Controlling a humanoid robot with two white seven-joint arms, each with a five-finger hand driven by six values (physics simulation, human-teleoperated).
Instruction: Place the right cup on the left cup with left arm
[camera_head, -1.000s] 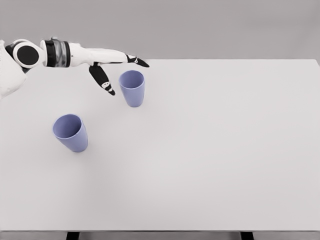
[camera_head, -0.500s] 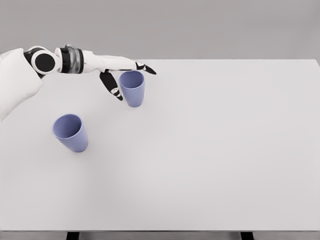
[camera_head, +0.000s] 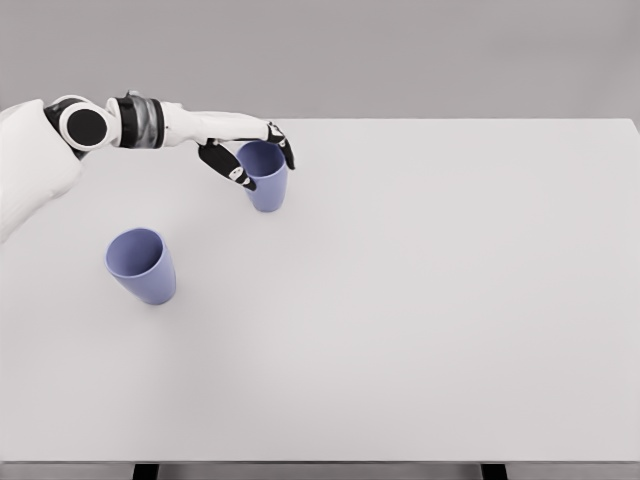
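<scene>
Colour: two lavender-blue plastic-looking cups on a pale grey table (camera_head: 420, 330), both upright, mouths up.
Right cup: right cup (camera_head: 266, 178) stands toward 11 o'clock on the table, near the far edge.
Left cup: left cup (camera_head: 141, 265) sits at about 8 o'clock from the right cup, well apart from it and nearer the robot.
Left hand: left hand (camera_head: 250, 152) reaches in from 9 o'clock and wraps the right cup near its rim, thumb on the near side and fingers curling over the far side. Contact looks made, but how firmly it is squeezed cannot be told.
Right hand: not visible anywhere.
Step in hand: likely closing the grasp before a lift.
Risk, slip: the hold is high on a tapered wall, so a loose squeeze could let the cup drop out downward on the lift.
Risk, tip: uneven closing of the fingers could push the cup over toward 3 o'clock.
Risk, stacking: carried tilted, its base may catch the left cup's rim and knock that one over.
</scene>
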